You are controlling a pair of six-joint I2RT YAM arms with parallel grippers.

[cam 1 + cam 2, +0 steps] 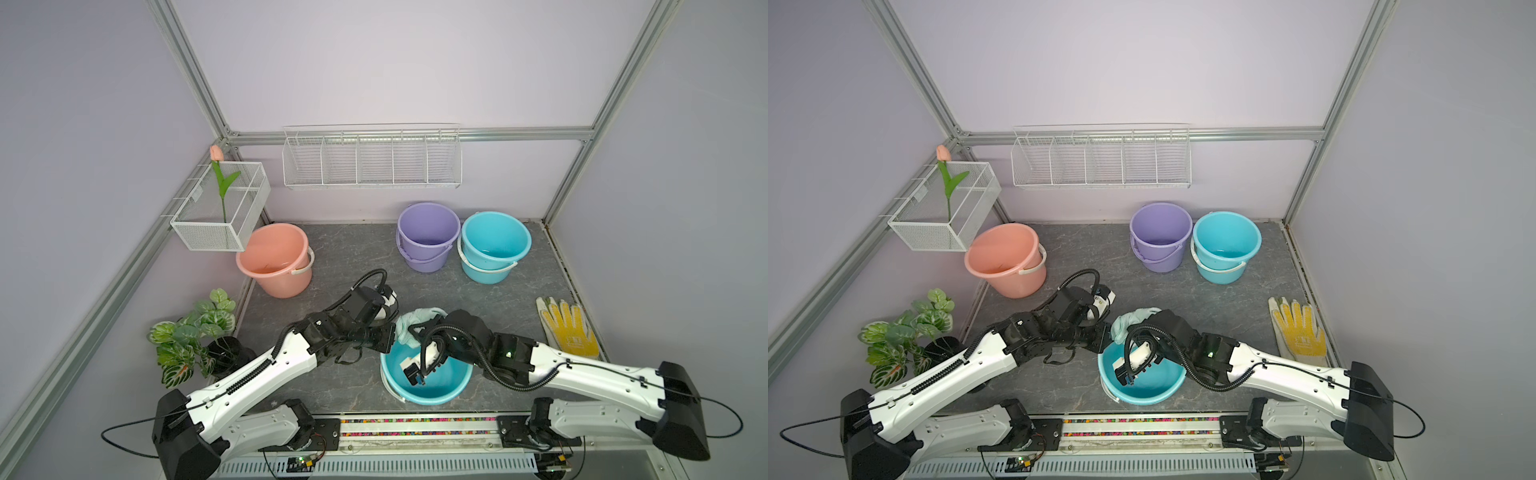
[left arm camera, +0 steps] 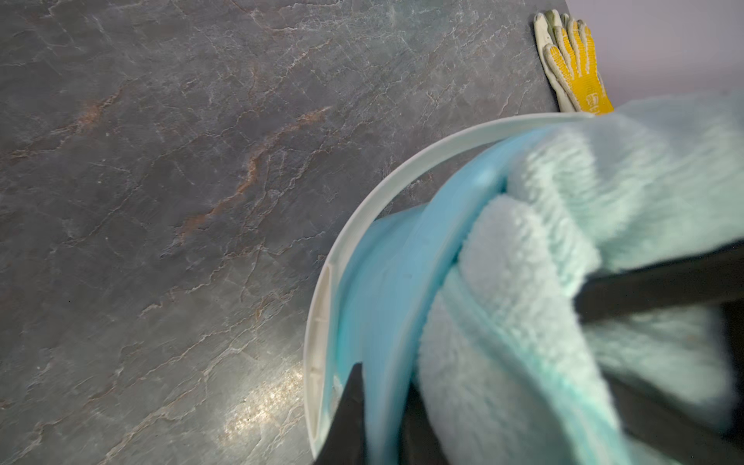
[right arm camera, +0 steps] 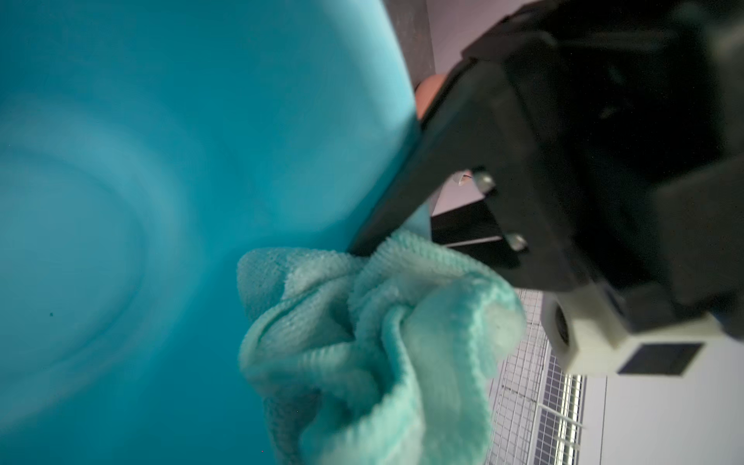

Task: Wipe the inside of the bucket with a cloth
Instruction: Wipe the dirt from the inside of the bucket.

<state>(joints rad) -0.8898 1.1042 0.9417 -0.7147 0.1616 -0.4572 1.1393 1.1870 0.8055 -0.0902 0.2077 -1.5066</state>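
A blue bucket (image 1: 432, 392) with a white handle sits tilted at the front middle in both top views. My left gripper (image 1: 388, 338) is shut on its rim (image 2: 406, 257), one black finger outside the wall and one inside. The pale mint-green cloth (image 1: 417, 322) is bunched over the far rim, partly hanging into the bucket (image 3: 161, 161). My right gripper (image 1: 419, 332) reaches over the bucket and is shut on the cloth (image 3: 362, 342). The bunched cloth hides its fingertips in the right wrist view.
A pink bucket (image 1: 276, 257) stands at the back left, a purple bucket (image 1: 428, 235) and a blue bucket (image 1: 494, 245) at the back right. A yellow-and-white glove (image 1: 569, 326) lies right. A potted plant (image 1: 195, 332) stands left. A wire basket (image 1: 220, 208) hangs above.
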